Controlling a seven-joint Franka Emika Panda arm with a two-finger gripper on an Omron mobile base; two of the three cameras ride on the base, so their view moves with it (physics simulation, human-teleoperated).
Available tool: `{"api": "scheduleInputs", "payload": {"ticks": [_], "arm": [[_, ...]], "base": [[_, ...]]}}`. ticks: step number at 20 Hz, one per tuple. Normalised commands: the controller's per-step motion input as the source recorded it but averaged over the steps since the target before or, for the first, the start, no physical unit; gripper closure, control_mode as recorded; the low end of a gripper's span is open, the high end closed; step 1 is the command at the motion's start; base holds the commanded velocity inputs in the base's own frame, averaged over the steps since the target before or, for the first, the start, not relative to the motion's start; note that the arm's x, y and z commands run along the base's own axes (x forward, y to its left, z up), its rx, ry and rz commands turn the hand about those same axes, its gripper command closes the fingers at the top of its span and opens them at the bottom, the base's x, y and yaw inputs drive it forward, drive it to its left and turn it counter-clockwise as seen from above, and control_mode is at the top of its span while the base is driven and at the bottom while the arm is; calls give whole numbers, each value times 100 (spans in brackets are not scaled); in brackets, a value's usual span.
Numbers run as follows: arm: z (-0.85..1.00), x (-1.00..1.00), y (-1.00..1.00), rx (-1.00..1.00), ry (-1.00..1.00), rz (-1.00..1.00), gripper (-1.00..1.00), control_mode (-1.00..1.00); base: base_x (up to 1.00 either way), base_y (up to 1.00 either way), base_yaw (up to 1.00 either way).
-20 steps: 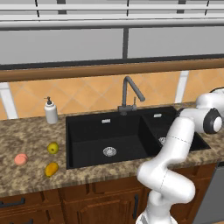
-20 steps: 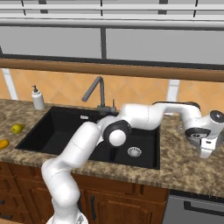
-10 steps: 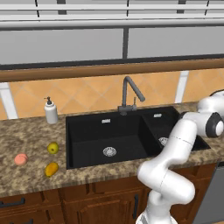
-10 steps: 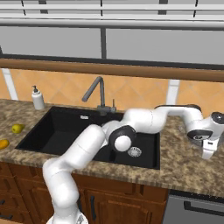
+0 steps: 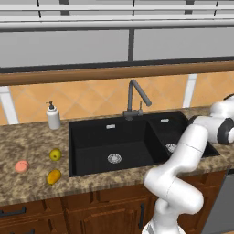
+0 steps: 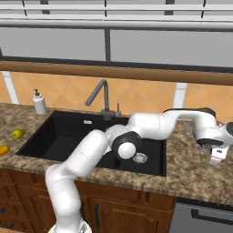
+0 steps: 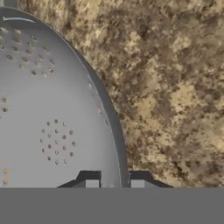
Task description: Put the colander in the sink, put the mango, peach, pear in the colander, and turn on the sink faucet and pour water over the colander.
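The light grey holed colander (image 7: 48, 109) lies on the speckled counter in the hand view, with its right rim running down between my fingertips (image 7: 92, 183). My gripper (image 7: 114, 183) is open around that rim. The right base view has the gripper (image 6: 216, 155) low over the counter, right of the black sink (image 6: 68, 132). The dark faucet (image 5: 135, 98) stands behind the sink (image 5: 91, 137), and no water runs. Left of the sink lie the yellow-green pear (image 5: 55, 154), the orange-yellow mango (image 5: 54, 176) and the pinkish peach (image 5: 21, 166).
A white soap pump bottle (image 5: 53, 116) stands at the back left of the counter. My arm stretches across the small right basin (image 6: 150, 150). Brown cabinet fronts run below the counter edge.
The jaws are open around the colander's rim. The hand has shifted slightly right and down. The fruit has not moved.
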Motion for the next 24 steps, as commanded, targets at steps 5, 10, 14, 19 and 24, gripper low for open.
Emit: {"api": "scheduleInputs", "payload": {"ticks": [5, 10, 14, 19, 24], "arm": [[0, -90, 92, -11, -30, 1, 100, -100], [-5, -93, 100, -26, -8, 0, 100, -100], [16, -45, 100, -23, -4, 0, 100, -100], [37, -22, 100, -19, 4, 6, 100, -100], [51, -27, 100, -13, 18, 12, 100, -100]], "base": [[0, 0, 0], [0, 0, 0], [0, 0, 0], [0, 0, 0], [0, 0, 0]]}}
